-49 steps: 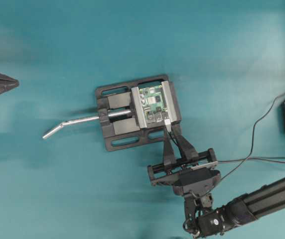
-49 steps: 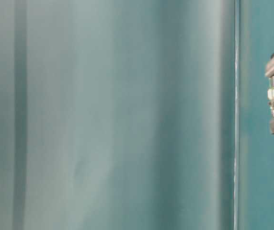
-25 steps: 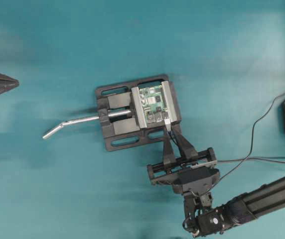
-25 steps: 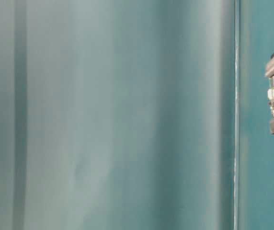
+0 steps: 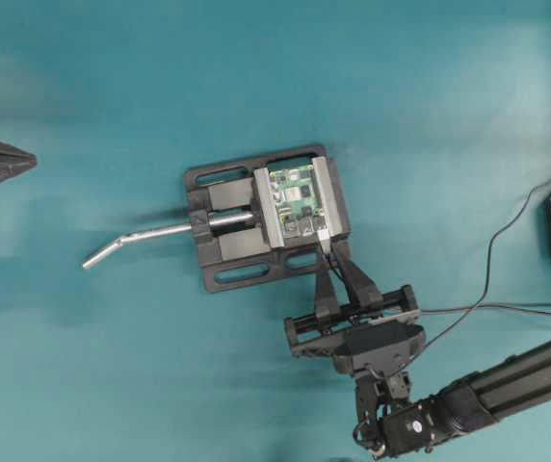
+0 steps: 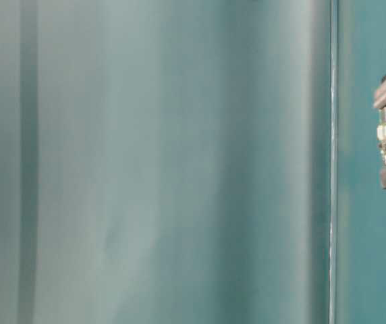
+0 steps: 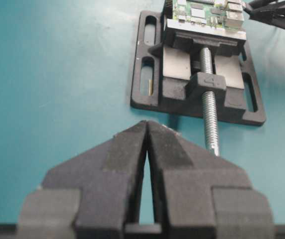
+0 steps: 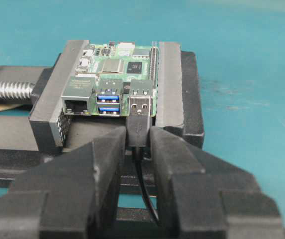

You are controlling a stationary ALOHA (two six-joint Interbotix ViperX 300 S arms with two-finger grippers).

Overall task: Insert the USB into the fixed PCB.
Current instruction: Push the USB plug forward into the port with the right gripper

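Nothing moved; only right wrist view shows USB (image 8: pixel 139 119) meeting fixed PCB (image 8: pixel 120 74).

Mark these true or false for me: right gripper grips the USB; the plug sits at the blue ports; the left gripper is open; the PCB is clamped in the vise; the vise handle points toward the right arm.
1. The right gripper grips the USB: true.
2. The plug sits at the blue ports: false, at the port beside them.
3. The left gripper is open: false, shut and empty.
4. The PCB is clamped in the vise: true.
5. The vise handle points toward the right arm: false, toward the opposite side.
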